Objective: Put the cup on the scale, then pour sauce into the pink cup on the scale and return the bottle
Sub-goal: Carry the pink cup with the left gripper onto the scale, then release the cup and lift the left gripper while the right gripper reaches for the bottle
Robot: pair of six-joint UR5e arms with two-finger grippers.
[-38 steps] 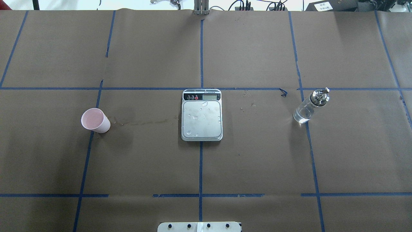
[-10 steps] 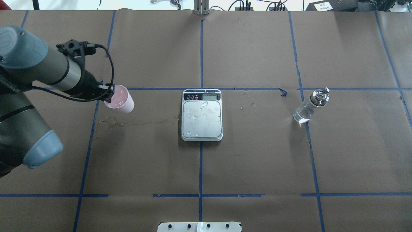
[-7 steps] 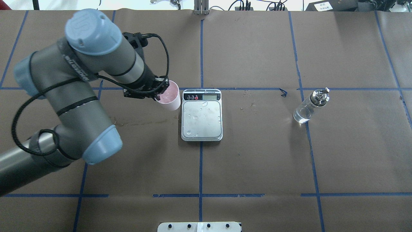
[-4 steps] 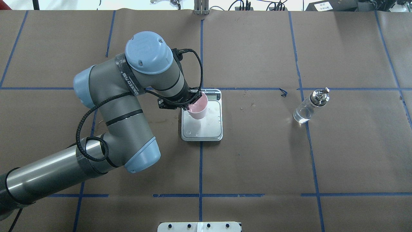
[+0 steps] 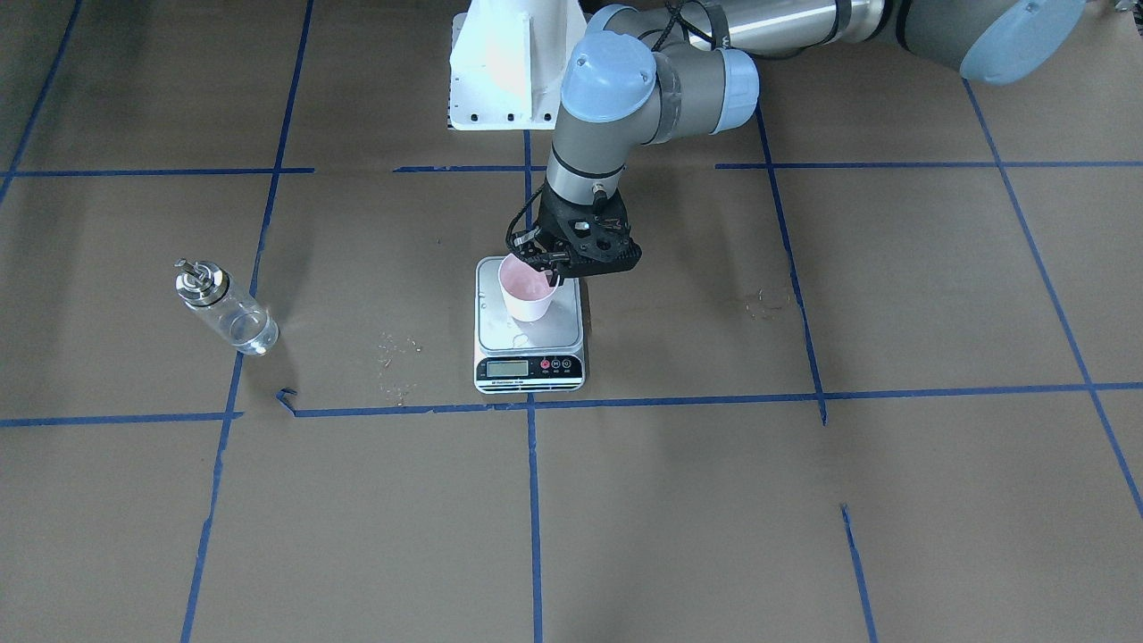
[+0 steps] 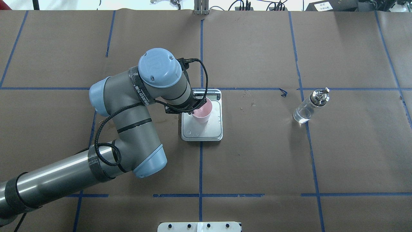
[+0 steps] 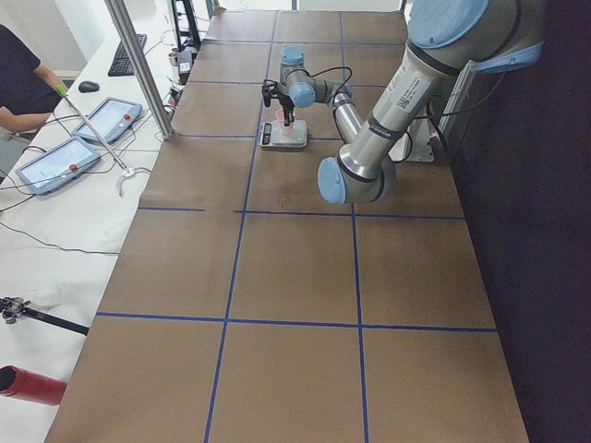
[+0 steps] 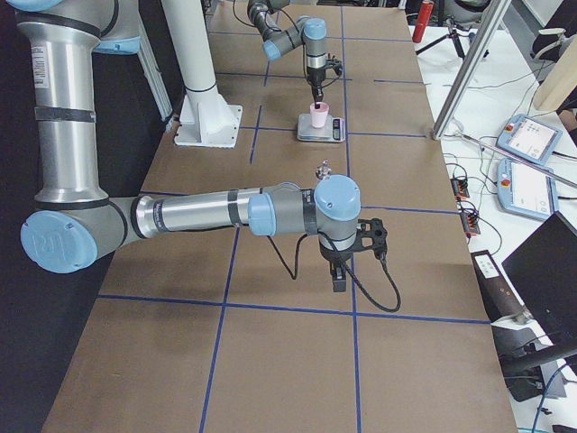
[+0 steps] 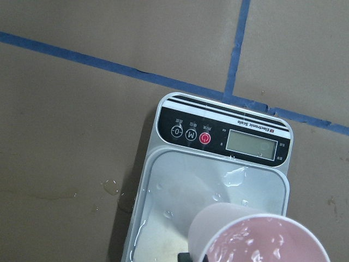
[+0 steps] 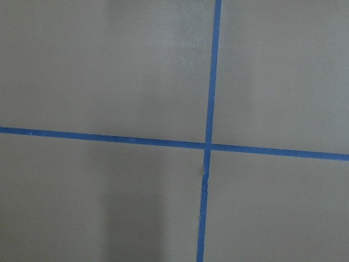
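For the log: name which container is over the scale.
The pink cup, gripped at its rim by the left gripper; the glass bottle stands apart on the table.

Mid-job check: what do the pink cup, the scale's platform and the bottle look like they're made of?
The pink cup looks matte and thin-walled, paper or plastic; I cannot tell which. The scale platform looks like silver steel, dully reflective, with droplets beading. The bottle is see-through, probably glass, with a shiny metal cap.

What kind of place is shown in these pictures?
Probably a robotics lab: a paper-covered table marked with a blue tape grid, a robot arm, and operator tablets on a side bench.
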